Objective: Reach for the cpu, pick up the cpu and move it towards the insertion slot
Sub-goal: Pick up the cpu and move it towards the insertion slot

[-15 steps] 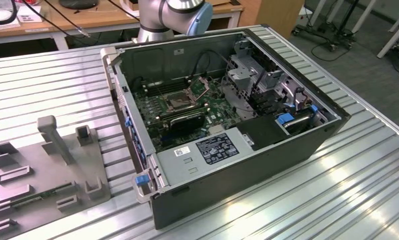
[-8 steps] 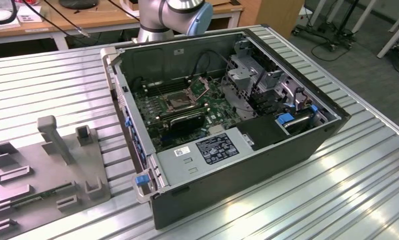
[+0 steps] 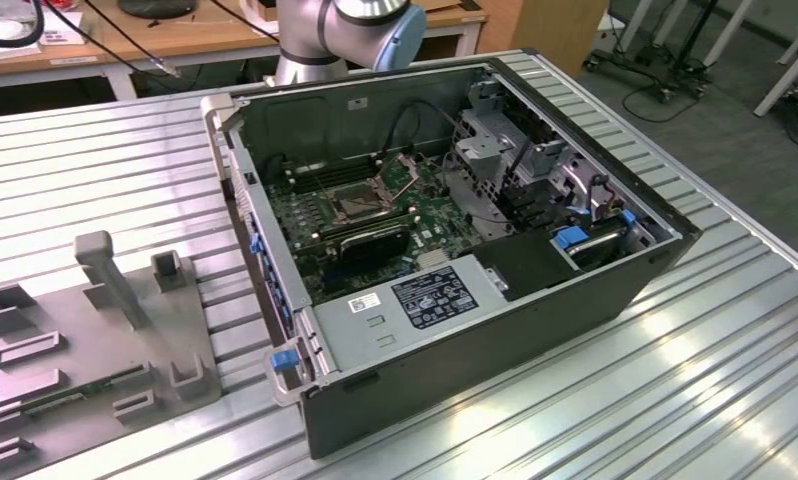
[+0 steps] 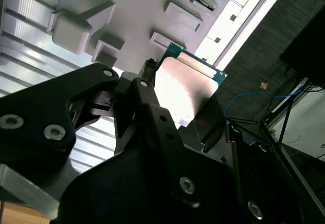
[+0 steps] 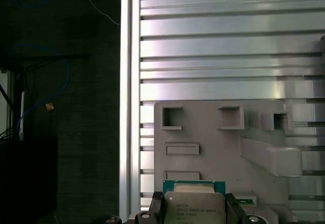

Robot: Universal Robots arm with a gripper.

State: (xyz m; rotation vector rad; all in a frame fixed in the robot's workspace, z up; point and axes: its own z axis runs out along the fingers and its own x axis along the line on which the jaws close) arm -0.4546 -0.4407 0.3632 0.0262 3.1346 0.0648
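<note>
My gripper is shut on the cpu, a thin square chip with a pale metal face and a green edge. Black fingers press on two opposite sides of it. In the second wrist view the cpu sits tilted between the gripper jaws, well above the grey fixture plate. The insertion slot, a square socket with a shiny frame and dark centre, lies on the green board inside the open computer case. The fixture plate lies on the table at the exterior view's left.
Upright grey blocks and shallow pockets stand on the fixture plate. The slatted metal table carries the case. Cables, drive cages and a power supply crowd the case. A dark floor borders the table edge.
</note>
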